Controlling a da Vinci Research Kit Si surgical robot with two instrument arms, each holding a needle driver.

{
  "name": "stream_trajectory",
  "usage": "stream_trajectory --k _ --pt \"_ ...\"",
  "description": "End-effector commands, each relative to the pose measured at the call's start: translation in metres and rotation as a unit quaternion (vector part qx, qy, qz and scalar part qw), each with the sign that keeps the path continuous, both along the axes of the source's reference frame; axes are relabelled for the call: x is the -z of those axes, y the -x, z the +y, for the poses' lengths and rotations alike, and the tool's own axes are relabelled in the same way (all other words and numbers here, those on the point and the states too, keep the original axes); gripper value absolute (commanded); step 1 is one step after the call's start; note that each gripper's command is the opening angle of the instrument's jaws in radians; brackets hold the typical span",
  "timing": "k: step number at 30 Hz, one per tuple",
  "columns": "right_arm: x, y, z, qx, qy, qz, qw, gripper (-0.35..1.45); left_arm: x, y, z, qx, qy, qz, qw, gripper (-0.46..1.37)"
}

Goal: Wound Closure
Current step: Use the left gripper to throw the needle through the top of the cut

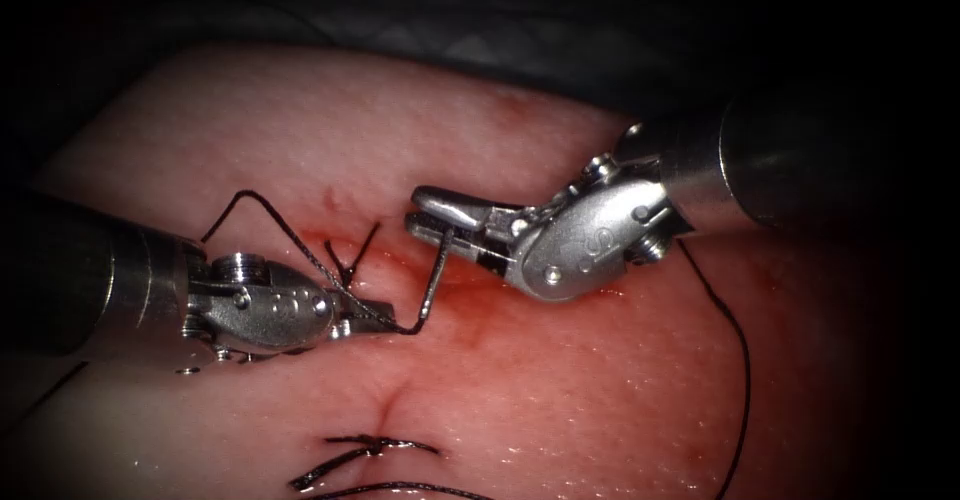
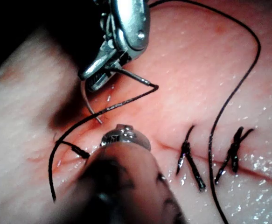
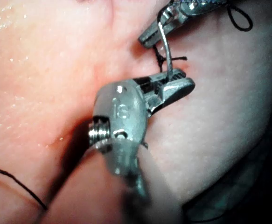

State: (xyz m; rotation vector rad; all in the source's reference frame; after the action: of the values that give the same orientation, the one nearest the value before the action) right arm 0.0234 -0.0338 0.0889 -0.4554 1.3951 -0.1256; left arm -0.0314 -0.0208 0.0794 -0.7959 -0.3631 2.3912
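Over the cut [image 1: 395, 400] we count one needle [image 1: 432, 285], gripped by the right hand [image 1: 440, 222] only.

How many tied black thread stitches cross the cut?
3: one beside the left end effector, two further along the cut in the left wrist view; others may be hidden. Only the right end effector holds the curved steel needle, seemingly clear of the pale tissue.
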Motion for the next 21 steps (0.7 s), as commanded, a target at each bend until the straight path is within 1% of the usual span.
stream_trajectory --k 1,3,7,14,17,21 --pt "0.0001 0.0 0.0001 -0.001 0.0 0.0 1.0 -0.35 0.0 0.0001 0.0 -0.002 -0.003 -0.003 1.0 -0.26" --pt "0.0002 0.0 0.0001 -0.002 0.003 0.001 1.0 -0.35 0.0 0.0001 0.0 -0.002 -0.003 -0.003 1.0 -0.25" --pt "0.0004 0.0 0.0004 -0.002 0.004 -0.001 1.0 -0.35 0.0 0.0002 0.0002 -0.002 -0.003 -0.003 1.0 -0.13" --pt "0.0012 0.0003 0.0015 -0.007 0.019 -0.002 1.0 -0.35 -0.0003 0.0007 0.0004 -0.007 -0.005 -0.008 0.9999 -0.08" --pt "0.0019 0.0008 0.0023 -0.01 0.024 -0.001 1.0 -0.35 -0.0009 0.001 0.0005 -0.006 -0.004 -0.01 0.9999 -0.06" --pt "0.0023 0.0013 0.0028 -0.01 0.03 -0.002 1.0 -0.35 -0.002 0.0014 0.0005 -0.002 -0.009 -0.011 0.9999 -0.03"
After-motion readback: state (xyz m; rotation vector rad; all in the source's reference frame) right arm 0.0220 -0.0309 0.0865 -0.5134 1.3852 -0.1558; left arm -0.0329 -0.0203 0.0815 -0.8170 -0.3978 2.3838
